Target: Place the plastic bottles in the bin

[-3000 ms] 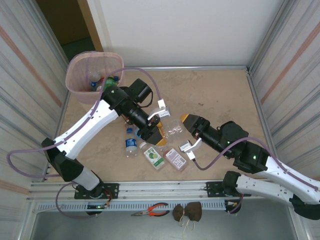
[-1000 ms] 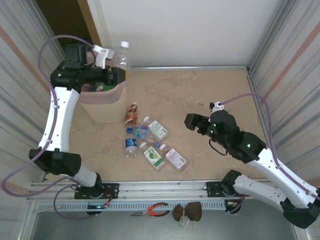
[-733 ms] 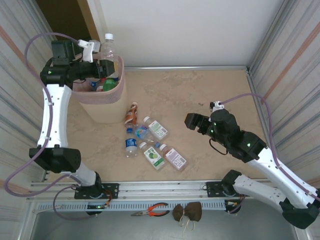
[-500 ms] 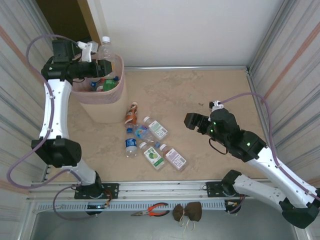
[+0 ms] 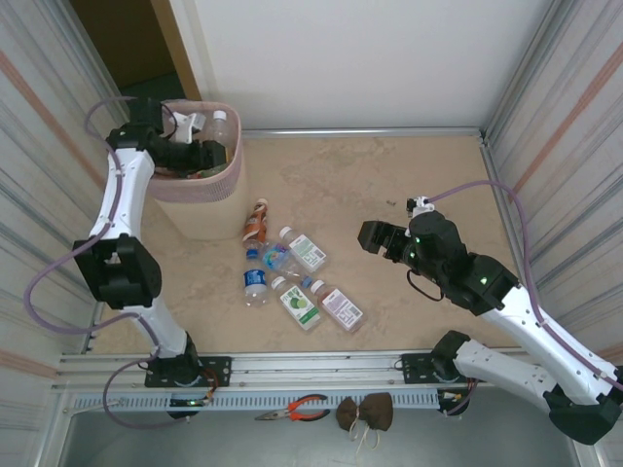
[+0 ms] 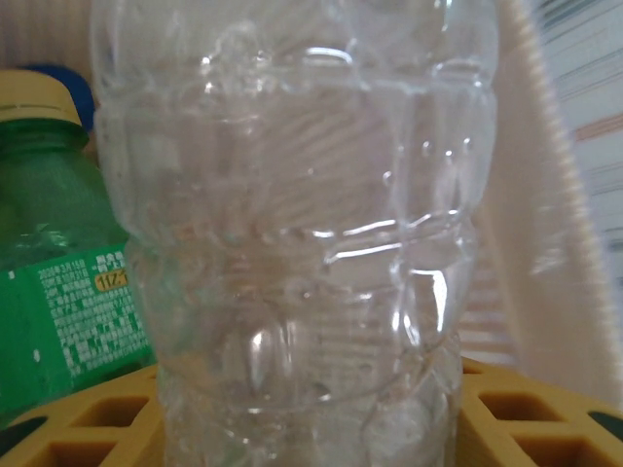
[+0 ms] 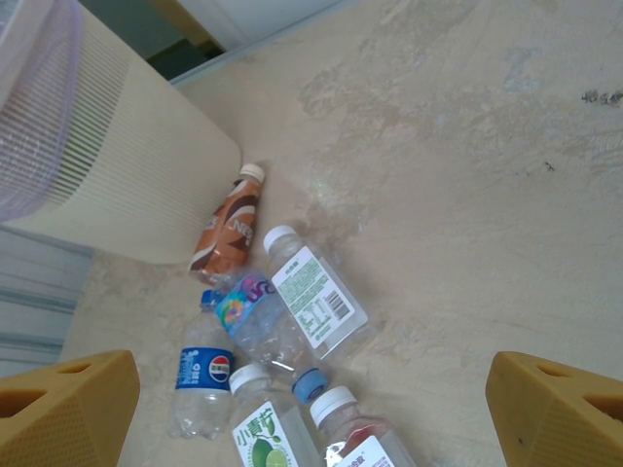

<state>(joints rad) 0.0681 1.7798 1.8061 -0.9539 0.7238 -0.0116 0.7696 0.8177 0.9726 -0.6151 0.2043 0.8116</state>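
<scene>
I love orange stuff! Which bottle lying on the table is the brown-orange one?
The brown-orange bottle with the white cap, lying closest to the cream wall of the bin. The other bottles lying near it are not brown; they carry white, blue, green or pink labels.

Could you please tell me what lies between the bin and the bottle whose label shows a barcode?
A brown bottle with a white cap lies there, close beside the bin's cream wall; the right wrist view shows it.

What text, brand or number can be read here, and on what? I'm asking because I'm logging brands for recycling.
"112", roughly: yellow tag on the green bottle; the white print beneath is too small to read.
Pepsi globe logo: blue-label bottle.
Blurred, unreadable print: brown bottle, white-label bottle, lime-label bottle.
</scene>
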